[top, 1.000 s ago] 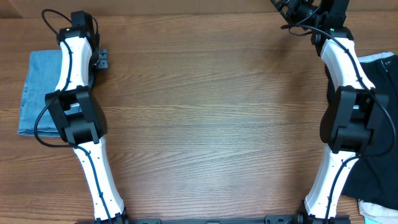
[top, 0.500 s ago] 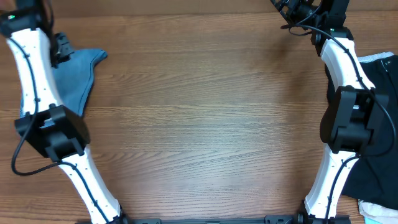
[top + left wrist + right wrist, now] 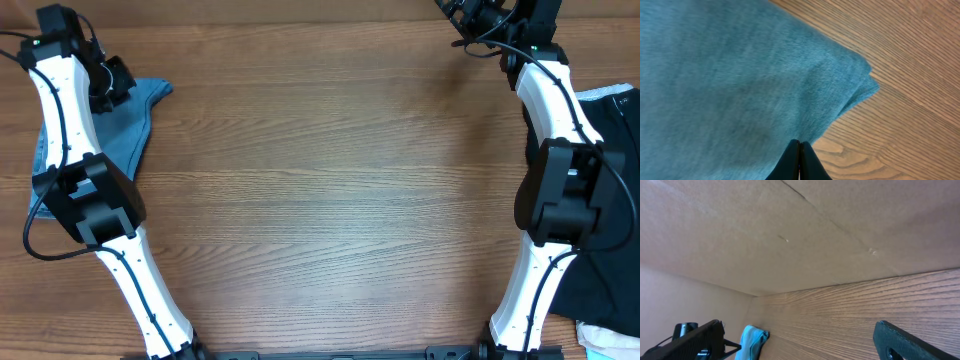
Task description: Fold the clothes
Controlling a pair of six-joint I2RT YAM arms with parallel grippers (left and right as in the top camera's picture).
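Jeans, place: the jeans [image 3: 128,130] lie at the 9 to 10 o'clock edge of the table [image 3: 330,200], partly under the left arm.
Left gripper: the left gripper [image 3: 799,150] is clenched, its tips meeting on nothing, above the denim. It holds no cloth.
Right gripper: the right gripper [image 3: 797,340] is released, jaws wide with nothing between them, parked at 1 o'clock, well apart from the jeans.
Step in hand: most likely moving away after letting go of one corner.
Doing it well: keep the tips clear of the cloth, so the layers stay flat and do not bunch. No corner is held.
Long axis: runs from about 7 o'clock to 1 o'clock.
Pointing: the drawn-out corner aims at about 2 o'clock, and the wider end sits towards 7 o'clock.
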